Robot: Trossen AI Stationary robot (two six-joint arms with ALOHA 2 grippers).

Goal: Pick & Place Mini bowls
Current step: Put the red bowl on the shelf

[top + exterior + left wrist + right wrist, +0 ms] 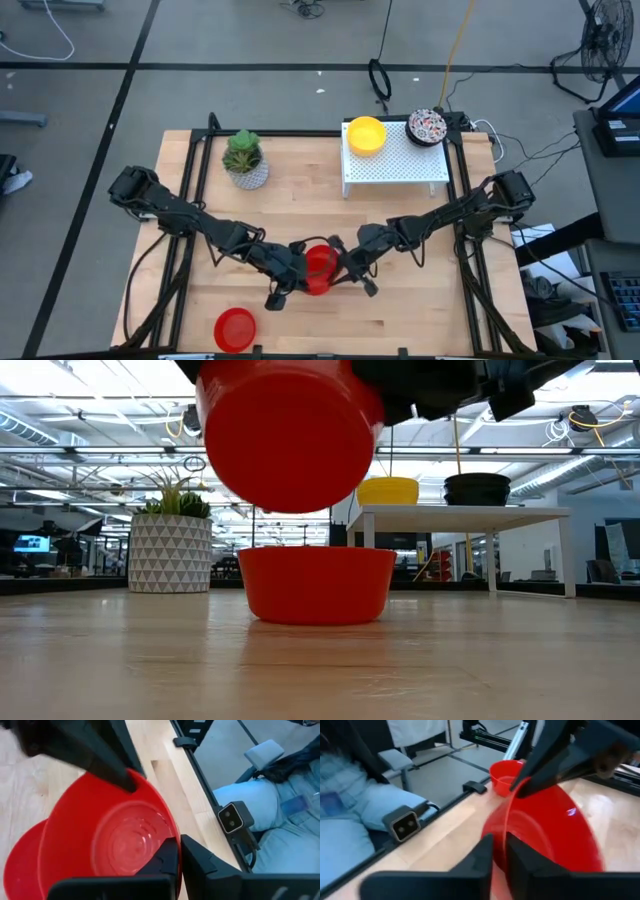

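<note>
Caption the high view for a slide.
Both hands, left and right, grip one red mini bowl mid-table; another red bowl sits near the front edge.

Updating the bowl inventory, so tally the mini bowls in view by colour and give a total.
Red: 3, one bowl held up between both arms, one on the table beneath it, one on the table near the front edge
Yellow: 1, on the white stand
Speckled white: 1, on the stand beside the yellow one
Total: 5
</note>
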